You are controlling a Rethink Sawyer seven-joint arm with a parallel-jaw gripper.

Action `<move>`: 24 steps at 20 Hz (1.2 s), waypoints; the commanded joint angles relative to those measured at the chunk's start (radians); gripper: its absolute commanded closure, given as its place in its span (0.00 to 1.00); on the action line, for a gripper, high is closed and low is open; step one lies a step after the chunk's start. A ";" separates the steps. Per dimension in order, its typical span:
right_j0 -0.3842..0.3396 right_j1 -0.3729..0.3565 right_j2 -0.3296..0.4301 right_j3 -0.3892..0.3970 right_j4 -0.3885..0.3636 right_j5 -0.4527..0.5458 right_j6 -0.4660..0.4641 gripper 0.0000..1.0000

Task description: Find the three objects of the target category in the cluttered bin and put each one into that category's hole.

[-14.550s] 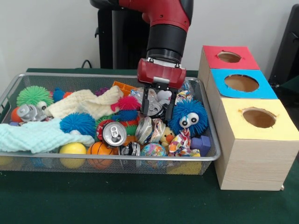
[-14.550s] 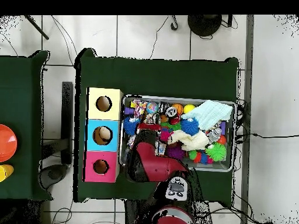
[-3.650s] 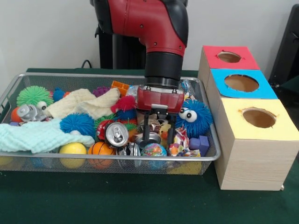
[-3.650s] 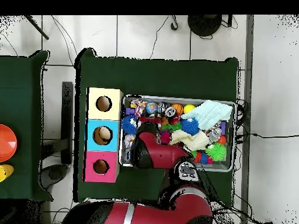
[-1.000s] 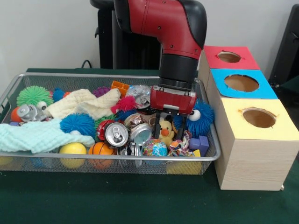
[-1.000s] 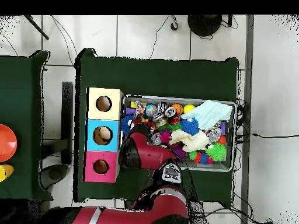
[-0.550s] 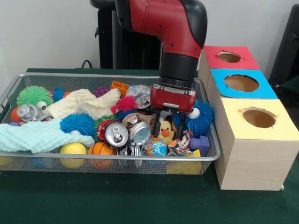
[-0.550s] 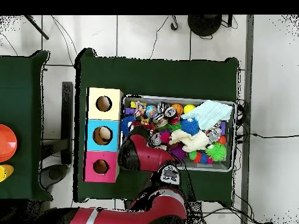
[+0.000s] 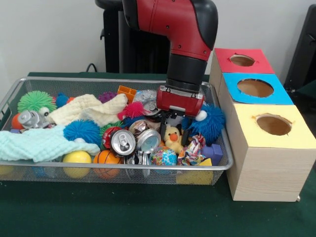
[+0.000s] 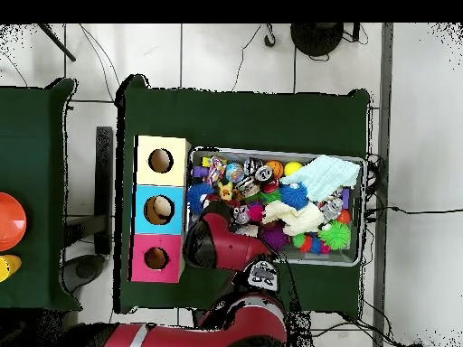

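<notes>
Bin (image 9: 15, 94): on the green table, full of clutter.
Gripper (image 9: 176, 132): at the bin's 3 o'clock end, fingers spread either side of a duck (image 9: 173, 138).
Cans: about four seen.
Holes: three; the red hole (image 9: 242, 60) at 1 o'clock.

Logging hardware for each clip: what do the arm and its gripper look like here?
A thick arm with glossy red shells and black joint sections; a black cylindrical wrist ends in a silver ring. Below it, the gripper has a boxy red housing with rounded corners and thin dark fingers. From overhead, the arm shows a red link and a grey-and-black joint cap with a white stripe further back.
</notes>
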 commanded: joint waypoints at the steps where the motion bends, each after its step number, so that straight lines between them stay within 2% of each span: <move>1: -0.013 0.087 0.075 0.053 0.017 0.165 0.158 0.00; 6: -0.010 0.113 0.072 0.020 0.027 0.164 0.151 0.00; 16: -0.040 0.135 0.111 -0.004 -0.005 0.157 0.137 0.00; 17: -0.045 0.137 0.117 -0.007 -0.009 0.165 0.132 1.00; 24: -0.053 0.155 0.129 0.002 -0.014 0.152 0.140 1.00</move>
